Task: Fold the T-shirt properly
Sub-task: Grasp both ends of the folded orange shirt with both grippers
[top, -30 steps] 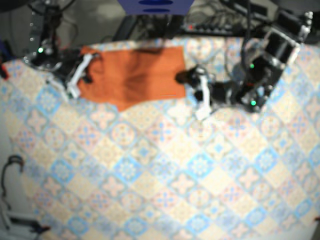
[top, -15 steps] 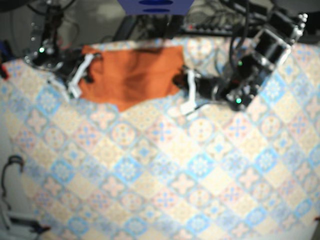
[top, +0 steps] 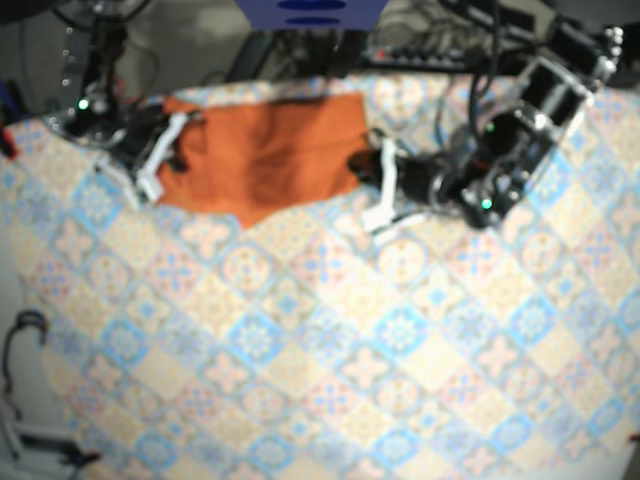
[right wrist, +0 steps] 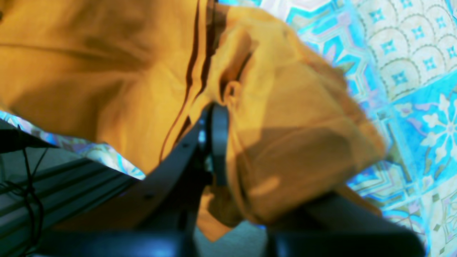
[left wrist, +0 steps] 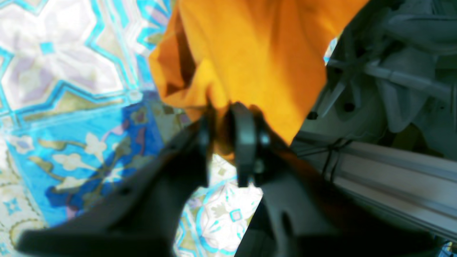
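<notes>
Though the patterned tablecloth (top: 330, 340) fills the near table, we find the orange T-shirt (top: 265, 150) at its far edge, the right gripper (top: 168, 148) clenched on its left side and the left gripper (top: 368, 172) pinching its right. The wrist views show these grips, and a metal rail (left wrist: 375, 167) beyond.

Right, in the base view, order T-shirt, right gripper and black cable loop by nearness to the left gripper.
1. T-shirt, held by left gripper.
2. right gripper, shirt's other side.
3. black cable loop, bottom-left edge.
</notes>
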Controlling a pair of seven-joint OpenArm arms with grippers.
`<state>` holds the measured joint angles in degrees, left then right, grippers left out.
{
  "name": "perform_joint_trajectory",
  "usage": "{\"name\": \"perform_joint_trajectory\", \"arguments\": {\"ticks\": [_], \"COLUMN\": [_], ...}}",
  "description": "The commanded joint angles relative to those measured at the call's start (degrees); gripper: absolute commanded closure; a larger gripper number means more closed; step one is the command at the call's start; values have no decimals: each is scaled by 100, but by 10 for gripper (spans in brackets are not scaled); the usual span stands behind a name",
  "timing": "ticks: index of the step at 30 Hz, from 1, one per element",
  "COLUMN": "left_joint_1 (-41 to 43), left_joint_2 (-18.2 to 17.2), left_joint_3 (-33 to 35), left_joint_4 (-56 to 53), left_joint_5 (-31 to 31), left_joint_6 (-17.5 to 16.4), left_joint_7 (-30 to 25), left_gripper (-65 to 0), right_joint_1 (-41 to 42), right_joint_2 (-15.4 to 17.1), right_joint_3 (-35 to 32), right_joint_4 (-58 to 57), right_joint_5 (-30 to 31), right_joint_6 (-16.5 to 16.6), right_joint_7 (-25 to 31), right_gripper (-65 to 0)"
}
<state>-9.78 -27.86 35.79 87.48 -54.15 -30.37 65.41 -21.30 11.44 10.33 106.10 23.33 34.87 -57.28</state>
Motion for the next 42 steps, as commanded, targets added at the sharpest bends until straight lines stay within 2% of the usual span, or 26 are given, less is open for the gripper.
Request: {"name": "perform_joint_trajectory", "arguments": {"ticks": [1,6,8,10,12,18,20,27,30,35,42], "left_joint_1": [-108,-99,-99,-99,-99,-99,-90,-81,-64,-72,-72], "left_joint_2": [-49,-49,-58,-58,-49,109,109,118,153,153,135], "left_joint_3": [-41,-41,-41,-41,-41,-49,-41,-14,47,575,654], "left_joint_4": [74,74,74,91,118,381,601,830,531,74,-542], "left_joint_5": [-101,-101,-110,-128,-137,-145,-145,-101,-110,-110,-101], "left_joint_6": [-27,70,167,175,175,175,175,167,167,184,202], "left_joint_7": [-57,-57,-57,-66,-66,-66,-66,-66,-57,-101,-101], "left_gripper": [-174,-313,-341,-342,-307,-105,-67,-55,-53,-50,-49], "right_joint_1": [24,24,24,24,24,24,24,24,24,24,24], "right_joint_2": [65,65,65,65,65,65,65,65,65,65,65], "right_joint_3": [27,27,27,27,27,27,27,27,27,27,27], "right_joint_4": [84,84,84,84,84,84,84,40,40,40,40], "right_joint_5": [71,71,71,71,71,71,71,71,71,71,71], "right_joint_6": [25,25,25,25,25,25,25,25,25,25,25], "right_joint_7": [88,88,88,88,88,88,88,88,88,88,88], "right_gripper": [-16,-16,-16,-16,-16,-16,-16,-16,-16,-16,-15]}}
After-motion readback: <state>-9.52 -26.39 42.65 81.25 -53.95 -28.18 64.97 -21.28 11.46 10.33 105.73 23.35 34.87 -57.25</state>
